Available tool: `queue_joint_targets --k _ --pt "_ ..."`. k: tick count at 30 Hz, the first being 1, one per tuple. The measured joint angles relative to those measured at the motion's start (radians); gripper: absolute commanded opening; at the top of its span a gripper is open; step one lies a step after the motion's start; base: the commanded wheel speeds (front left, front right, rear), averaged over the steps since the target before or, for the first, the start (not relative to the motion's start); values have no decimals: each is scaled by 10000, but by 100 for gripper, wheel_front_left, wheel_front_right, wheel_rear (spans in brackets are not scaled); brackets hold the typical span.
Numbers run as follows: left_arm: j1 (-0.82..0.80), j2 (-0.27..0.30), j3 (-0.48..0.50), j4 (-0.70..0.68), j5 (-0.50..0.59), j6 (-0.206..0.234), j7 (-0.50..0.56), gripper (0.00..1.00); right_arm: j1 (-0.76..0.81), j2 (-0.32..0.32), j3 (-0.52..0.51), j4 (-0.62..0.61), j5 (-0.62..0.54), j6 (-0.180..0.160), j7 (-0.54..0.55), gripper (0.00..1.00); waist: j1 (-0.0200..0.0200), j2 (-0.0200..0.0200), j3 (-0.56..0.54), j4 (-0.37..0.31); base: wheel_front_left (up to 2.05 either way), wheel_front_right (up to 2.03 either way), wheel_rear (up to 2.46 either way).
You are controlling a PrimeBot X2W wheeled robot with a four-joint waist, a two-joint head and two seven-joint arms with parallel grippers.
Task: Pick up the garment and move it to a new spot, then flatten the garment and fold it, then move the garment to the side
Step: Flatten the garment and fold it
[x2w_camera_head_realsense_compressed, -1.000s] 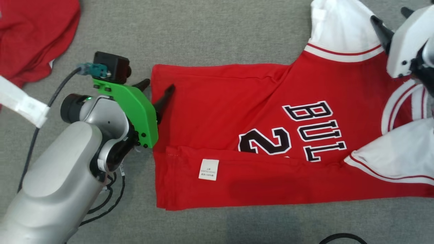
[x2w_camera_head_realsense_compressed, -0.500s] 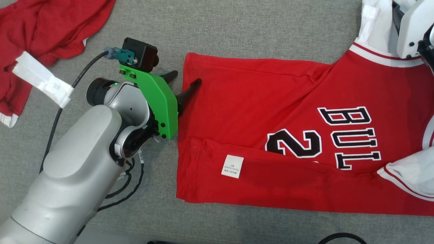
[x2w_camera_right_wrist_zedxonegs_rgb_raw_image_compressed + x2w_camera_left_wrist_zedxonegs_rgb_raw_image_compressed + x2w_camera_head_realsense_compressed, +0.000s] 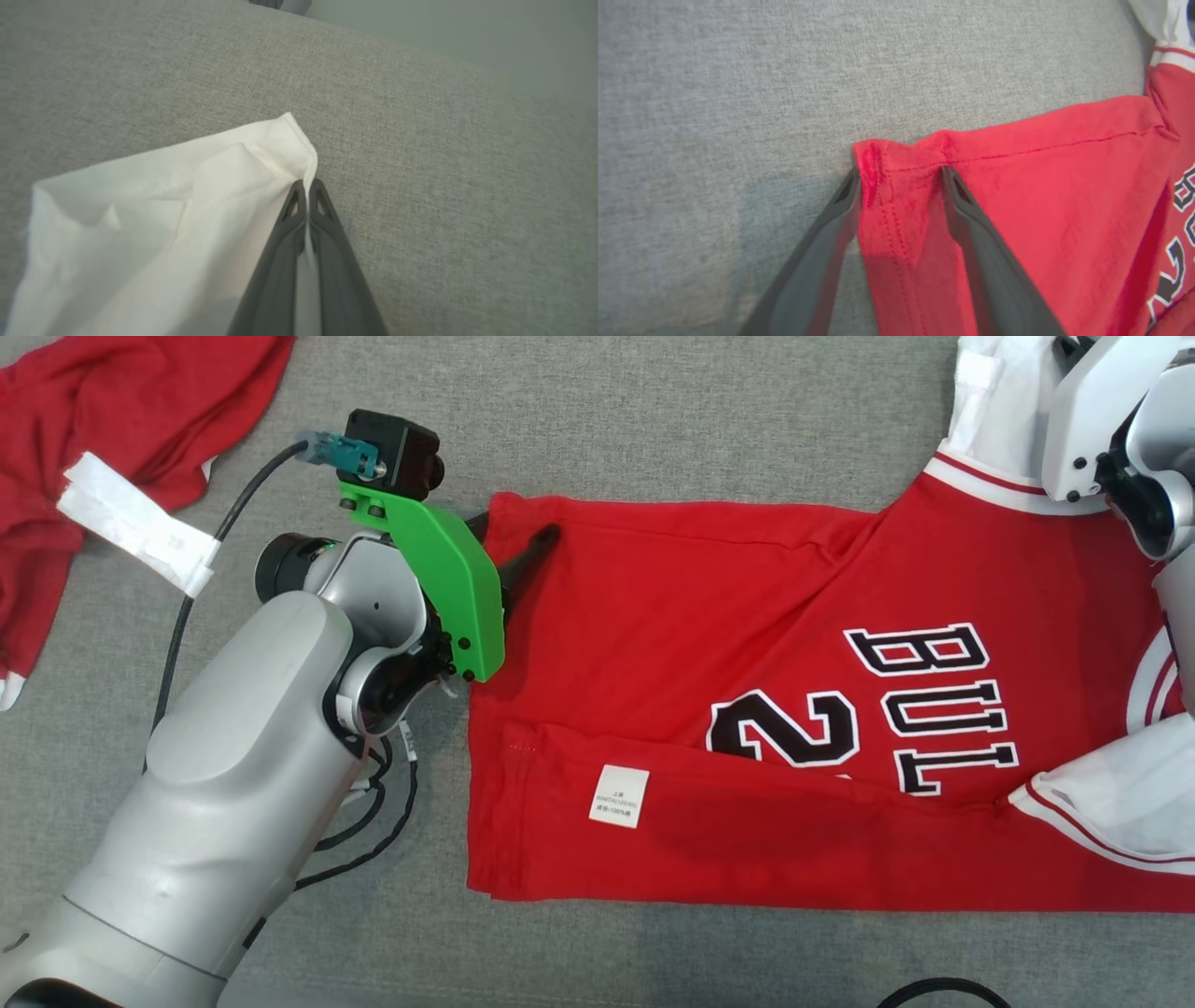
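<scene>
At the far left a second red garment [image 3: 140, 401] lay crumpled on the grey desk [image 3: 653, 420], a white strip [image 3: 131, 523] along its edge. Beside it, the grey left arm [image 3: 233, 784] carried a green bracket [image 3: 439, 579] and a black camera [image 3: 392, 453]. The left gripper [image 3: 899, 173] sat at the far left corner of the jersey [image 3: 709, 616]. Its jaws were spread, one finger on the desk just outside the hem and the other on top of the cloth, with the bunched corner between them but not clamped. The jersey lay flat across the middle of the desk, with its near edge folded over to show a white label [image 3: 619, 796] beside black-and-white lettering [image 3: 934, 719]. At the far right, the right gripper [image 3: 306, 184] had its jaws pressed together, pinching the edge of the jersey's white sleeve [image 3: 163, 196].
</scene>
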Motion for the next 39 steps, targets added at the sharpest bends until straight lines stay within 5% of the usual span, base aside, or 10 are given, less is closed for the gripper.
queue_joint_targets --k 15,27,39 --pt "-62 355 784 -48 -324 -88 -961 0 -232 -140 -150 -98 1440 0 -1243 0 0 0 -413 -606 0 0 0" --pt "1477 1298 1198 -1476 -510 113 -1636 0 1773 -1189 920 -3557 4029 -2 -1659 0 0 0 -888 -1252 0 0 0" --pt "5504 2504 1793 -5618 -961 1756 -2786 0 7303 -1580 -464 -7179 5076 -4 -2182 0 -1 0 -1663 -1932 0 0 0"
